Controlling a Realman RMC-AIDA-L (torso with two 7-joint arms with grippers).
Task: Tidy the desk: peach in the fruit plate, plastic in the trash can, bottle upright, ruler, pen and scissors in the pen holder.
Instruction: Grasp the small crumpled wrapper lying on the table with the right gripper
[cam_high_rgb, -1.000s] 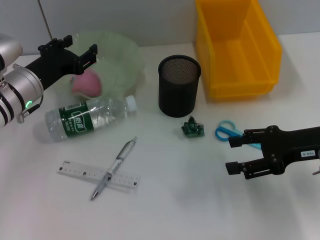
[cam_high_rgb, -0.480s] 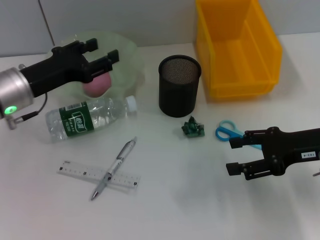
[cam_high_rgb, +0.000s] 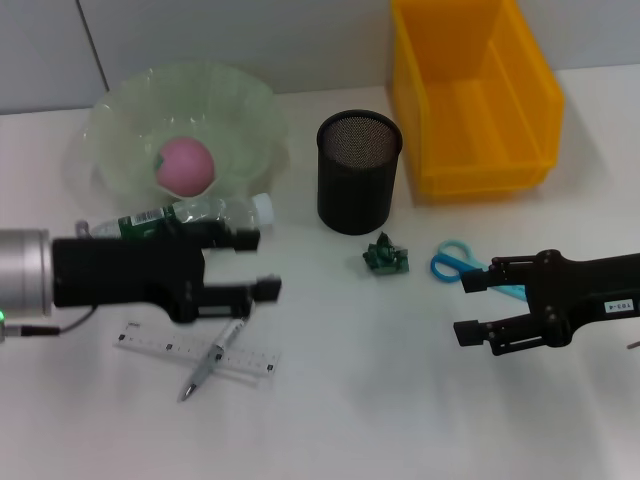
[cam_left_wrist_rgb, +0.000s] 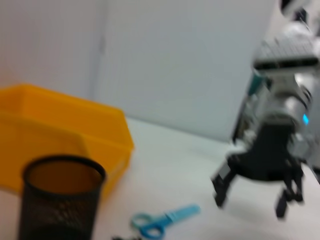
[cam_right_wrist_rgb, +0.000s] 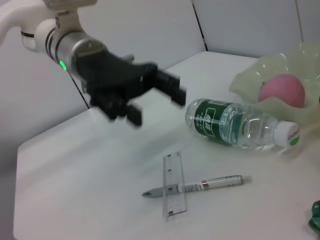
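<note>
The pink peach (cam_high_rgb: 185, 165) lies in the pale green fruit plate (cam_high_rgb: 250, 100). My left gripper (cam_high_rgb: 255, 265) is open, held over the table between the lying bottle (cam_high_rgb: 225, 211) and the pen (cam_high_rgb: 212, 362); the arm hides most of the bottle. The pen lies across the clear ruler (cam_high_rgb: 165, 342). A crumpled green plastic scrap (cam_high_rgb: 385, 255) and blue scissors (cam_high_rgb: 450, 262) lie in front of the black mesh pen holder (cam_high_rgb: 358, 170). Just right of the scissors, my right gripper (cam_high_rgb: 468, 307) is open and empty. In the right wrist view the bottle (cam_right_wrist_rgb: 235, 125), pen (cam_right_wrist_rgb: 200, 187) and ruler (cam_right_wrist_rgb: 172, 185) show in full.
The yellow bin (cam_high_rgb: 470, 90) stands at the back right, beside the pen holder. The left wrist view shows the pen holder (cam_left_wrist_rgb: 60, 200), the bin (cam_left_wrist_rgb: 60, 130), the scissors (cam_left_wrist_rgb: 162, 222) and my right gripper (cam_left_wrist_rgb: 250, 197) farther off.
My left arm has swung away from the fruit plate and slightly up, over the table by the bottle and pen. The peach stays in the plate. The right arm has barely moved.
</note>
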